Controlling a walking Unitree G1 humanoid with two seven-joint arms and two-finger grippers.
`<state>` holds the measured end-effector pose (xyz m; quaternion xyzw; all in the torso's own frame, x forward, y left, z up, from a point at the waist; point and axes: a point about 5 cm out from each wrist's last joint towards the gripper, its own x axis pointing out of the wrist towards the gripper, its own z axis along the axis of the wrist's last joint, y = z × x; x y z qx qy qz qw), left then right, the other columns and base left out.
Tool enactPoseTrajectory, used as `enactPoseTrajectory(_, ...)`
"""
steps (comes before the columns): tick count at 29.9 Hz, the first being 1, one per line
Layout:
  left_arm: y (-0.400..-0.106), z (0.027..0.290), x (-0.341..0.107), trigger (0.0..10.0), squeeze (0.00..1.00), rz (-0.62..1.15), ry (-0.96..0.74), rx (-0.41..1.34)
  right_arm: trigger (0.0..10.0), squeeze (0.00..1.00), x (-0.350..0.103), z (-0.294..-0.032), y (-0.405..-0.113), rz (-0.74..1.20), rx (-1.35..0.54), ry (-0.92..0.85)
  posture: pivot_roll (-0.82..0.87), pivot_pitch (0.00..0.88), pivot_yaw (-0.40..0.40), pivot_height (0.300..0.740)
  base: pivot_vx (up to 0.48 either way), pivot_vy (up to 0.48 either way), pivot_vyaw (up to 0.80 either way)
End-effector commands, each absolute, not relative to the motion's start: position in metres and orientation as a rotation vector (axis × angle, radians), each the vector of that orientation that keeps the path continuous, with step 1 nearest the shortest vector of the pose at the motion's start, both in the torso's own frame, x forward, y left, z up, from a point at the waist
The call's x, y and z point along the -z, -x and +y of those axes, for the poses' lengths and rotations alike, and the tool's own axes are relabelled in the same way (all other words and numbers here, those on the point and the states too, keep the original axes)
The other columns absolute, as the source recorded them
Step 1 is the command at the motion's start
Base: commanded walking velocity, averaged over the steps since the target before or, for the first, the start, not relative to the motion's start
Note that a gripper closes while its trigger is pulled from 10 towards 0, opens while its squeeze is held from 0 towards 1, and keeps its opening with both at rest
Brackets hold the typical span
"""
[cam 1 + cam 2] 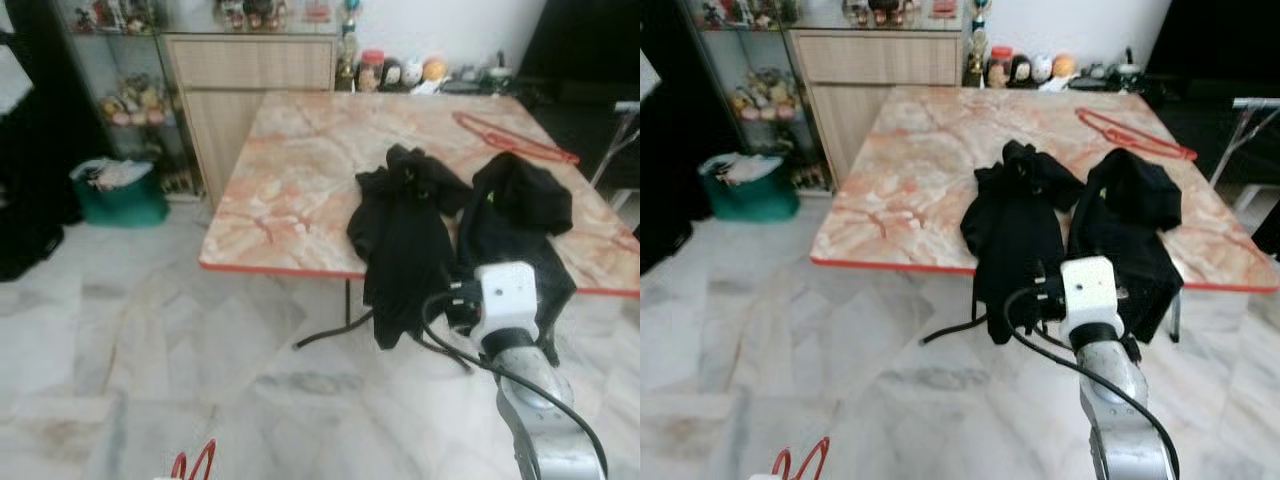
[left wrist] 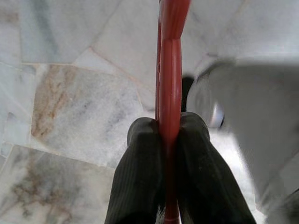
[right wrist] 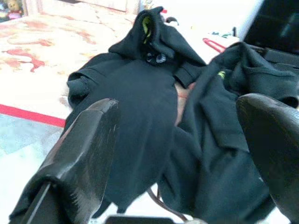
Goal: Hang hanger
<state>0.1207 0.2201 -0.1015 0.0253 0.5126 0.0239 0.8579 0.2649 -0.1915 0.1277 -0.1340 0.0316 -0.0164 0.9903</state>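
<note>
At the bottom left of the head views, the left pincer sits low over the marble floor, its two black fingers pressed tight on a red hanger — only the red loops of it poke up at the frame's lower edge. Centre right, the right pincer is raised before the near edge of the desk, fingers spread wide and gripping nothing, aimed at two black garments: the left garment droops over the desk's red edge, and the right garment lies just beside it, the two touching. A second red hanger rests on the desk toward the upper right of the frame, well apart from the pincers.

Judging from this, the step in hand is the approach — one hanger already held, the free arm lining up on the clothing. The next move likely calls for the open pincer to close on a garment near its collar, or for the held hanger to be carried to a rail; no rail can be made out, so where it should hang is unclear.

Small lime-green tags show at the necklines of both garments, but no writing or brand can be read; the jars at the upper frame are too small to read.
</note>
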Motion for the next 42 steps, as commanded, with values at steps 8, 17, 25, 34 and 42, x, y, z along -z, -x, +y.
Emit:
enactPoseTrajectory(8, -0.12, 0.218, 0.102, 10.0, 0.0, 1.089, -0.081, -0.043, 10.0, 0.0, -0.129, -0.185, -0.269, 0.047, 0.008, 0.252, 0.02, 0.0, -0.041, 0.74, -0.071, 0.0, 0.0)
enactPoseTrajectory(17, -0.132, 0.228, 0.096, 10.0, 0.0, 1.03, -0.11, -0.055, 10.0, 0.0, -0.111, -0.186, -0.271, 0.11, -0.018, 0.226, 0.02, 0.0, -0.046, 0.74, 0.0, 0.0, 0.0)
enactPoseTrajectory(25, -0.142, 0.224, 0.093, 10.0, 0.0, 0.998, -0.107, -0.046, 10.0, 0.0, -0.067, -0.197, -0.265, 0.261, 0.015, 0.155, 0.02, 0.0, -0.045, 0.74, 0.0, 0.0, 0.0)
enactPoseTrajectory(34, -0.141, 0.221, 0.094, 10.0, 0.0, 1.004, -0.094, -0.054, 10.0, 0.0, 0.016, -0.21, -0.237, 0.577, 0.033, 0.088, 0.02, 0.0, -0.039, 0.74, 0.0, 0.0, 0.0)
enactPoseTrajectory(42, -0.139, 0.222, 0.094, 10.0, 0.0, 1.011, -0.095, -0.055, 10.0, 0.0, 0.075, -0.214, -0.182, 0.893, 0.061, 0.094, 0.01, 0.0, -0.016, 0.74, 0.0, 0.0, 0.0)
